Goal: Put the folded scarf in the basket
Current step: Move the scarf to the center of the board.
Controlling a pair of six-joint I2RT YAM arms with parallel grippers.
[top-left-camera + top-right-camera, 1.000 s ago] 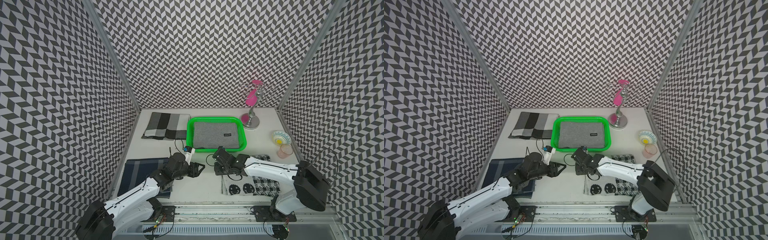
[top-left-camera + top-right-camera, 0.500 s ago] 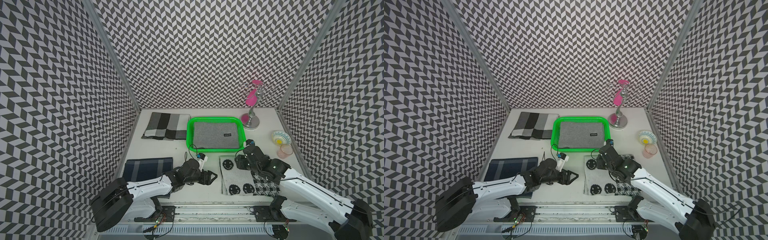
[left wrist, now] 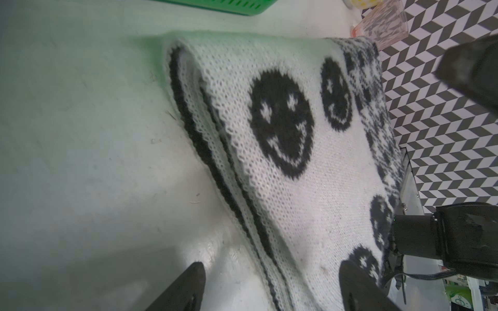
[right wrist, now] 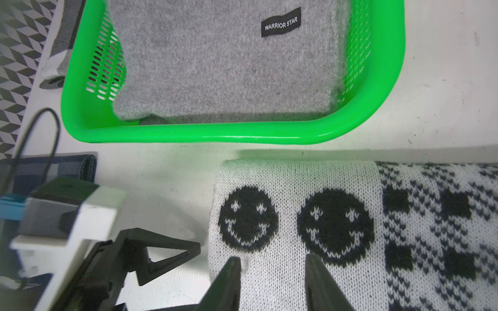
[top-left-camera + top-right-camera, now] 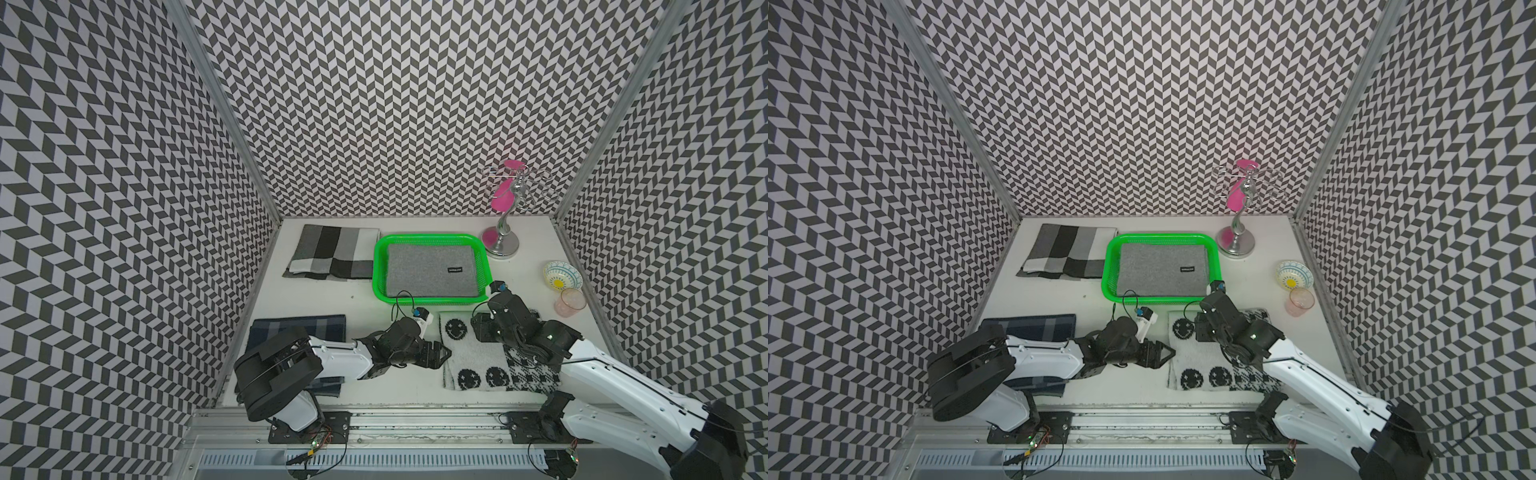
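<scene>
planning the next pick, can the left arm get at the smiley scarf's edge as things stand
Probably yes: the left gripper is open at the edge of the smiley scarf, nothing between them.

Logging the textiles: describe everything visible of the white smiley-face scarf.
The smiley scarf is a white knit folded in layers, black-edged along one side, with black smiley faces on one part and black-and-white check on the other. It lies flat on the table, apart from the green basket. The open left pincer straddles its edge; the open right pincer hangs over the faces; contact unclear.
</scene>
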